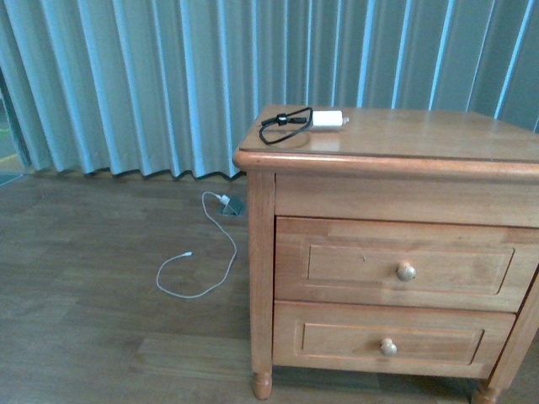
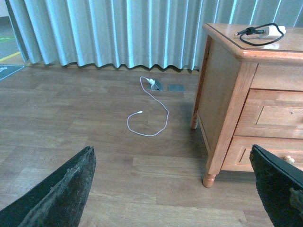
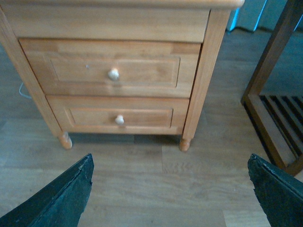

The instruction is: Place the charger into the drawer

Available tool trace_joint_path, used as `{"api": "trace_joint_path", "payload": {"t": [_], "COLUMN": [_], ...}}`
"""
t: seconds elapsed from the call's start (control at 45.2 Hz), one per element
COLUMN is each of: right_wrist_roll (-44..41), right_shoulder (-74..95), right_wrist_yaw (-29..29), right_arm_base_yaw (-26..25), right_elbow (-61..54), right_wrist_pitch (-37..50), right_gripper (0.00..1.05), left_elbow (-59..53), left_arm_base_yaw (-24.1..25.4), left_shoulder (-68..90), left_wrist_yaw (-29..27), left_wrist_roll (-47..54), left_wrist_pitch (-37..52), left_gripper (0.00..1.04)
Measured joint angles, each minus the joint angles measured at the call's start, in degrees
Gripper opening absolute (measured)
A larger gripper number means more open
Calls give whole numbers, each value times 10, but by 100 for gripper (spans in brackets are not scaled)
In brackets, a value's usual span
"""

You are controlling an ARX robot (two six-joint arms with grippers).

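Plank floor (image 2: 71, 109) shows beneath left gripper (image 2: 171, 150) and right gripper (image 3: 170, 158), both wide apart, empty. White rectangular charger (image 1: 327, 119) lies crosswise on the wooden table (image 1: 438, 135), black cable (image 1: 285, 120) leftward.

Light-brown wooden nightstand (image 1: 438, 139): one. Recessed-panel wooden drawers: two, namely taller upper drawer (image 1: 354, 263) and shallower lower drawer (image 1: 337, 341). Round pale metal knobs: two, namely upper knob (image 1: 406, 271) and lower knob (image 1: 388, 346). Small white rectangular charger (image 1: 327, 119) with looped black cable: one. Long thin white cable (image 1: 236, 248) with white plug: one.
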Motion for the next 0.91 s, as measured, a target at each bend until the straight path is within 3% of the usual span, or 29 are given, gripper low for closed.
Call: {"api": "trace_joint_path", "payload": {"t": [0.133, 0.354, 0.663, 0.907], "right_wrist_roll": [12, 10, -12, -26], "right_shoulder": [60, 184, 494, 702], "right_wrist_yaw": [-27, -31, 8, 36], "right_arm_base_yaw": [-6, 0, 66, 105], "right_elbow": [23, 38, 82, 161], "right_wrist_pitch": [15, 118, 377, 502], "right_gripper": [96, 96, 96, 96], "left_elbow": [0, 0, 0, 0], "left_arm_base_yaw": [0, 0, 0, 0], "left_shoulder": [0, 0, 0, 0], "left_wrist_yaw": [0, 0, 0, 0], "left_wrist_roll": [0, 0, 0, 0], "left_wrist_pitch": [0, 0, 0, 0], "left_gripper": [99, 99, 99, 99]}}
